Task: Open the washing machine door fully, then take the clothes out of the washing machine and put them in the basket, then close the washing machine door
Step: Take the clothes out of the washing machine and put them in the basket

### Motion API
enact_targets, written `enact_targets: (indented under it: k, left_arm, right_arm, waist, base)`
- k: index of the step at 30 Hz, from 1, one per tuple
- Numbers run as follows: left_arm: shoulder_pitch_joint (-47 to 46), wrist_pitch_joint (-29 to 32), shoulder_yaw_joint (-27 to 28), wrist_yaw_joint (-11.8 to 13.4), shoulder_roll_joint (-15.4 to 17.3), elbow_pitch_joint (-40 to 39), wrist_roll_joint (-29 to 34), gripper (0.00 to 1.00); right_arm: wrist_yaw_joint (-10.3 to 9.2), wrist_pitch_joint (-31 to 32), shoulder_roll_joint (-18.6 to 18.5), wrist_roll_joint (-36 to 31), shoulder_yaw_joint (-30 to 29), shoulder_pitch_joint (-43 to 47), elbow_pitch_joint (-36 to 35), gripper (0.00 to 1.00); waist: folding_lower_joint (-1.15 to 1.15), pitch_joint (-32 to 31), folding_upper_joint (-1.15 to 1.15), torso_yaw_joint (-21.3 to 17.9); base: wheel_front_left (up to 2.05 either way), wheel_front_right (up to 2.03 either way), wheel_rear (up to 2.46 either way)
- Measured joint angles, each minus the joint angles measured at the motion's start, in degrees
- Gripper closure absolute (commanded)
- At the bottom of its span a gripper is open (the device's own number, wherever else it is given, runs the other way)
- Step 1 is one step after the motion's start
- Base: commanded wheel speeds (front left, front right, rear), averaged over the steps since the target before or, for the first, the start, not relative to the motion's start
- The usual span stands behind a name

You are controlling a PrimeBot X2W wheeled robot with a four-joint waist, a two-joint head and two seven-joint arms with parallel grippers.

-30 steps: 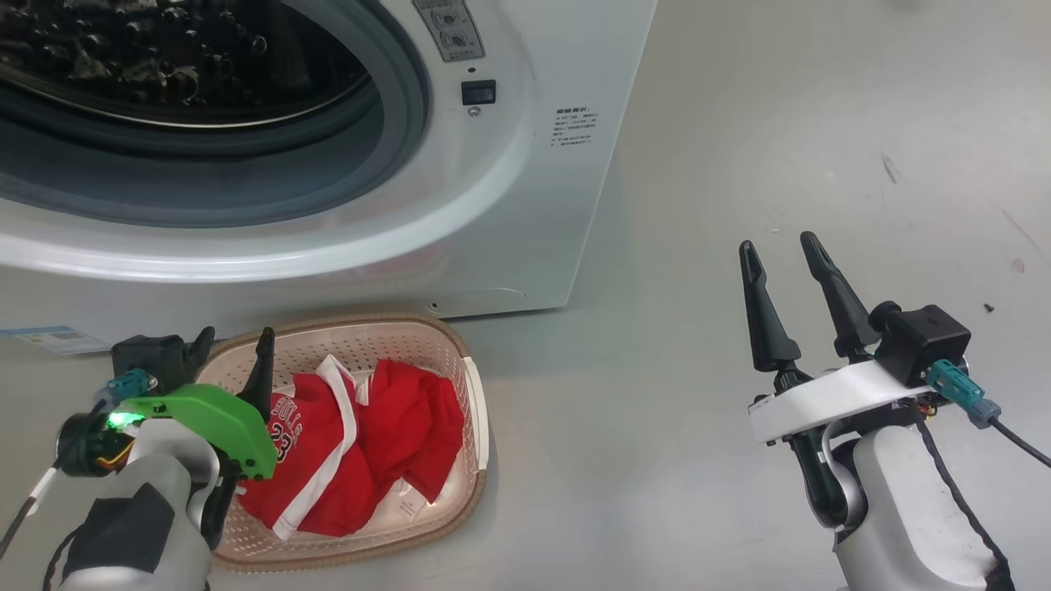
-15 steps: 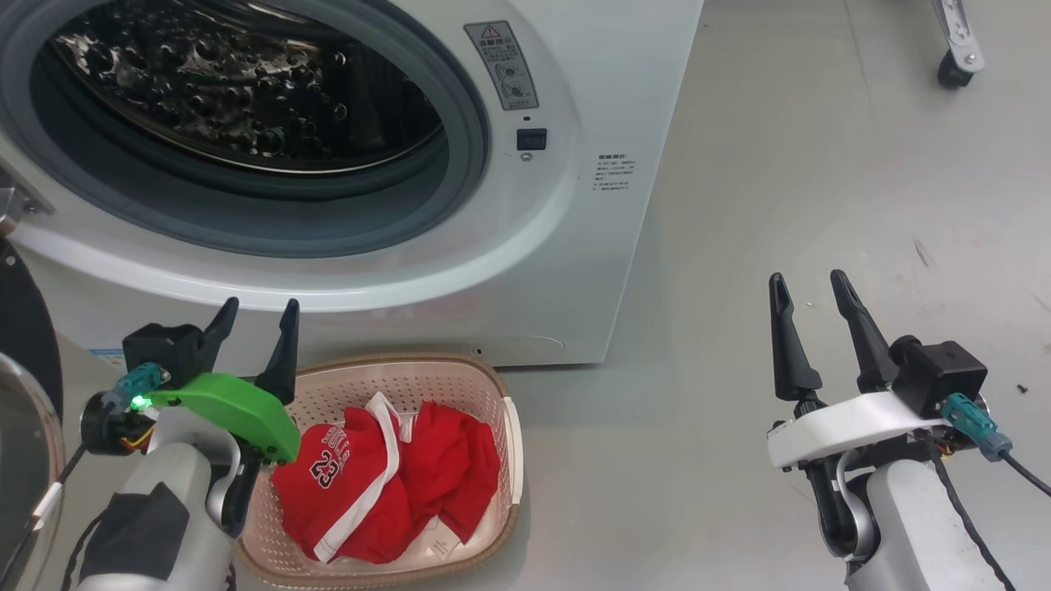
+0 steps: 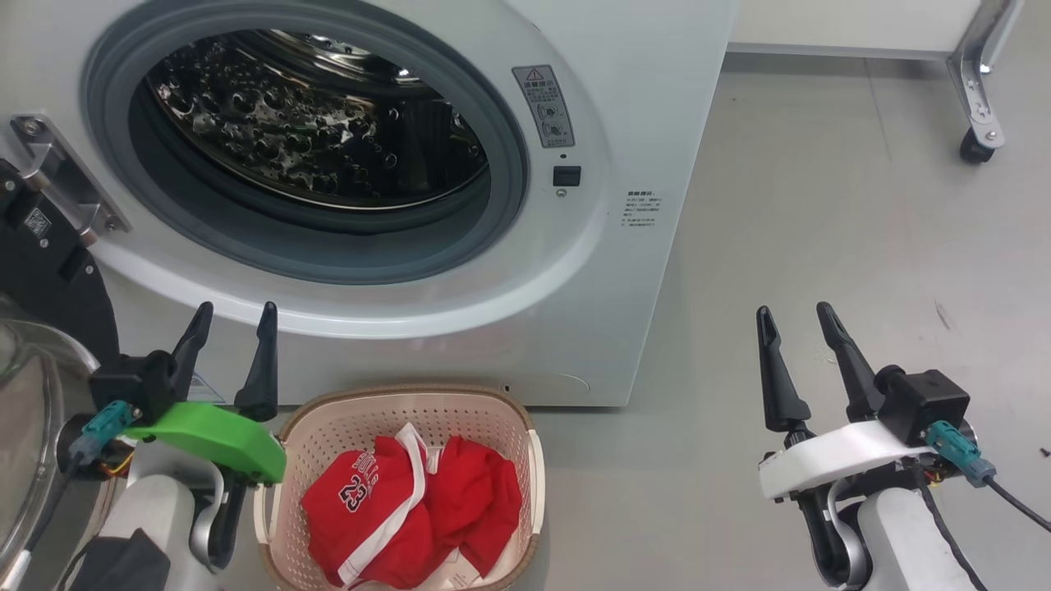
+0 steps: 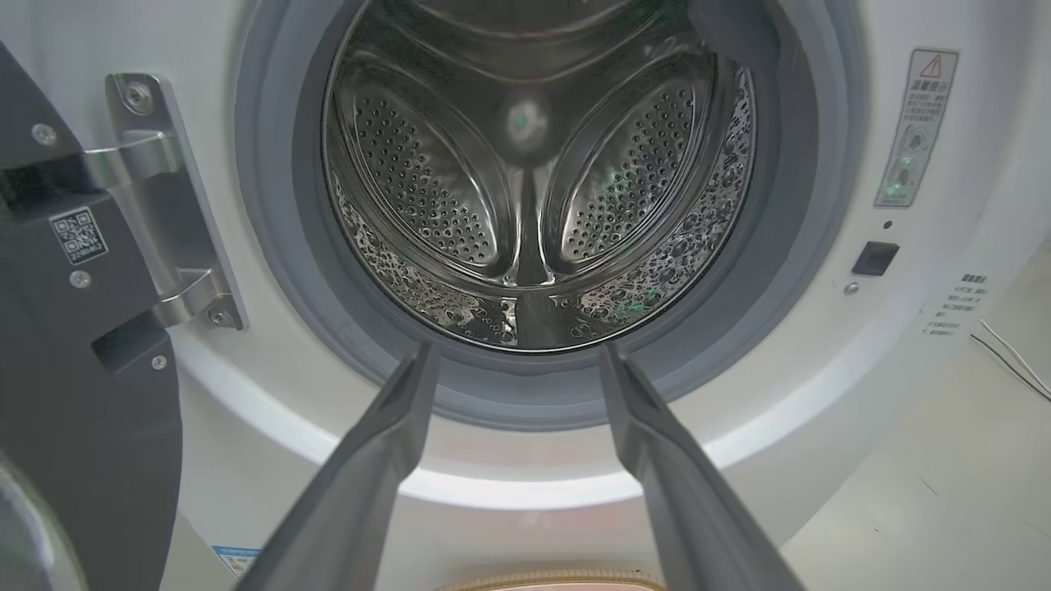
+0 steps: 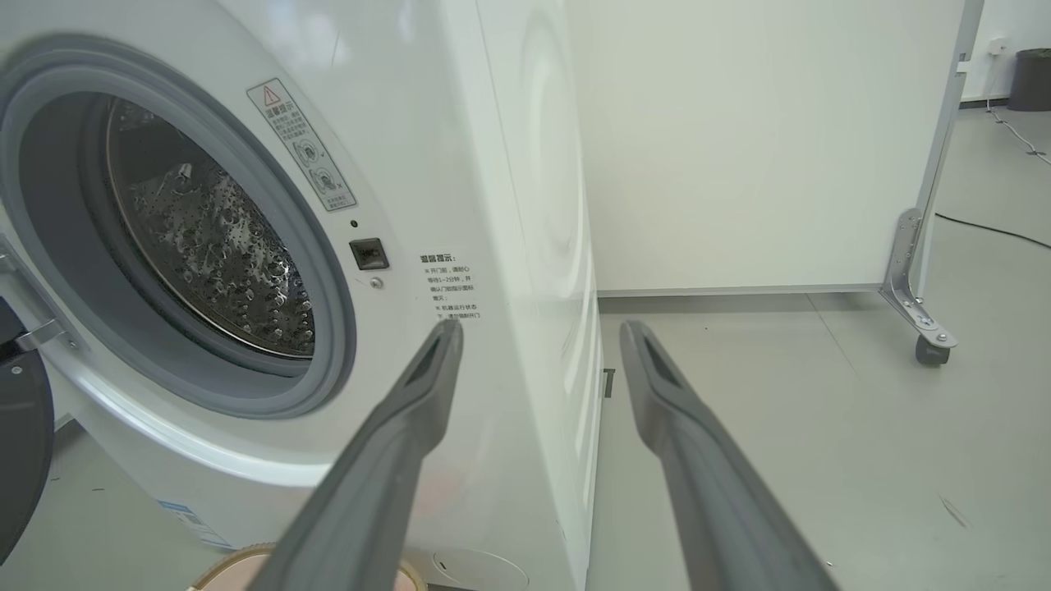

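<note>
Drum (image 4: 534, 205) reads empty: bare perforated steel with no fabric on it. Clothes (image 3: 410, 517) lie in basket (image 3: 353, 423), which sits on the floor just in front of washer (image 3: 649, 98), below the opening. Judged: unloading is done and closing the door remains.

Door (image 3: 45, 275) stands swung wide at the washer's left on a metal hinge (image 3: 61, 176). The head view gives its black inner rim and part of the glass bowl. Left gripper (image 3: 235, 316) hovers near it, above the basket's left end, fingers spread wide with nothing between them. Right gripper (image 3: 794, 316) is likewise wide and empty, over bare floor (image 3: 821, 246), well apart from the washer.

Handling, judged: the door is rigid and fairly heavy with its glass bowl. It is glossy, so a pinch may slip. A push on the black rim, far from the hinge, should suit better than a grip. The curved glass makes poor contact. Where the free edge lies I cannot tell. The clothes are soft and light and need no more handling.

Room: the door's swing passes near the basket's left end, and I cannot tell whether it clears the rim. The left arm sits between door and basket, which is tight. The right side is open, with a wheeled frame (image 3: 977, 139) far off. Gasket (image 3: 328, 263) carries no fabric, so the latch should seat.
</note>
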Motion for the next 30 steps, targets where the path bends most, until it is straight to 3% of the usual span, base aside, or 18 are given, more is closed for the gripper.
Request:
enact_targets:
  k: [30]
  left_arm:
    - [11.8,0.0,2.7,1.1,-1.3,-13.8,5.4,0.0]
  right_arm:
    - [0.0,0.0,0.0,-0.2,0.5,2.1,-1.9,0.0]
  waist:
    - [0.0,-1.3,0.0,-1.2]
  base:
    - [0.0,0.0,0.0]
